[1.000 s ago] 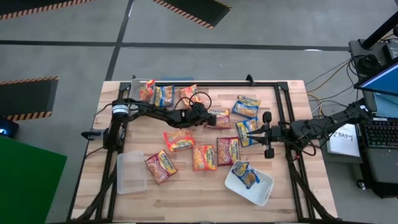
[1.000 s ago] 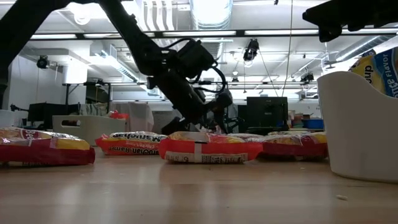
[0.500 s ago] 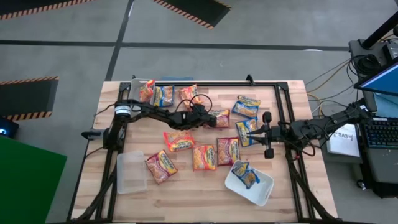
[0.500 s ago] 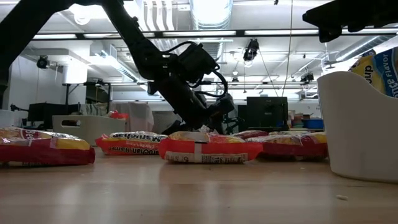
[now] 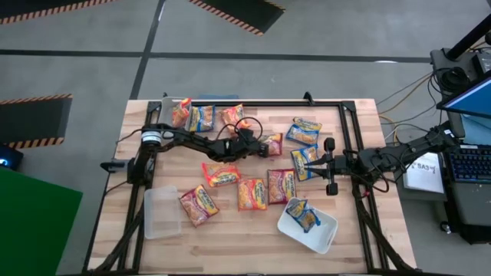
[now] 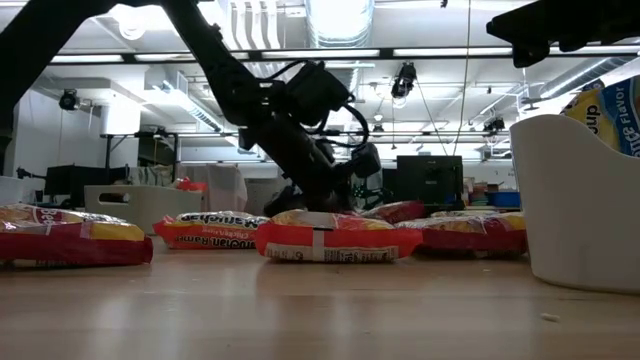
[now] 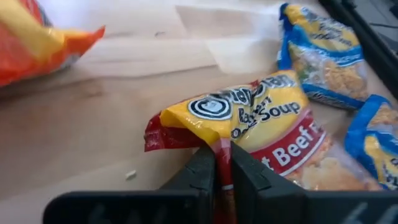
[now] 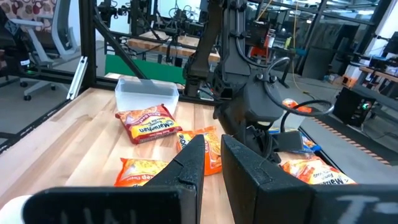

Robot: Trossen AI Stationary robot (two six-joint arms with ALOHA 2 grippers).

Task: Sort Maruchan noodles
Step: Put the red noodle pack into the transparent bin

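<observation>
Several ramen packets lie flat on the wooden table (image 5: 138,176). My left gripper (image 5: 259,144) reaches in from the table's left to the middle and is shut on a red beef packet (image 5: 274,144), also in the left wrist view (image 7: 267,130) and the low view (image 6: 400,210). My right gripper (image 5: 317,163) hovers shut and empty over a blue packet (image 5: 303,162) at the right; it also shows in its wrist view (image 8: 213,155). A blue packet (image 5: 301,213) leans inside the white tub (image 5: 326,234). My left gripper pinches the red packet's thin red edge (image 7: 222,163) between its two fingers, beside the crimped end (image 7: 152,135). The fingers slant down from the table's left. The held side is raised and the packet tilts, its far side low among the other packets.
A clear tub (image 5: 161,213) stands at the near left. Orange and blue packets (image 5: 201,116) lie at the far left, orange and red ones (image 5: 252,193) in the middle, a blue one (image 5: 304,132) at the far right. A black frame (image 5: 349,130) borders the table.
My left gripper has risen a little with the red beef packet. The packet's held side has lifted off the table and the packet has tipped up, its far side staying low.
</observation>
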